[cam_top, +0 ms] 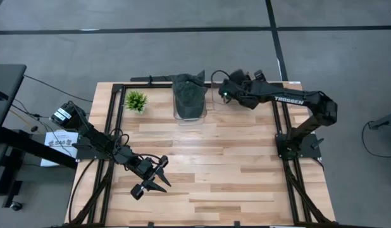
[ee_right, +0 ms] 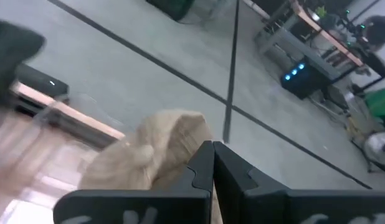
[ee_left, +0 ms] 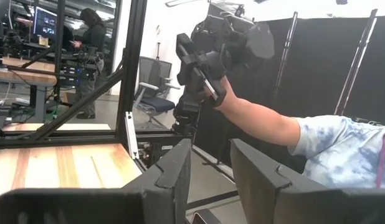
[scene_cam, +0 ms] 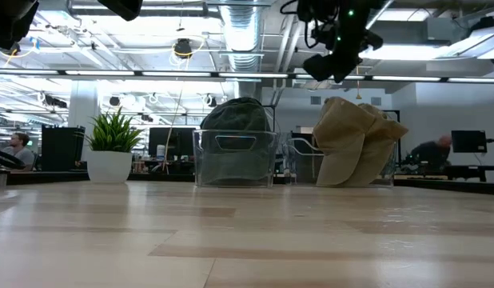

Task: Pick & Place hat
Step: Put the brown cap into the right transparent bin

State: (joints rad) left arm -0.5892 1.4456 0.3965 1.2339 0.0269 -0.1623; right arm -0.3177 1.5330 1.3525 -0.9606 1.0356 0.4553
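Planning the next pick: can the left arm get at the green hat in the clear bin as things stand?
Probably not easily. The left gripper sits at the table's near side, empty, far from the green hat in the bin at the far edge. Nothing lies between; reach is the doubt.

Right end effector (ee_right: 212, 163) pinched closed, arm stretched far back — left end effector (cam_top: 159, 172) parted, near front.

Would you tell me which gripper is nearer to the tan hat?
Right. The right gripper hangs just above the tan hat at the table's far edge; the left gripper waits near the front edge.
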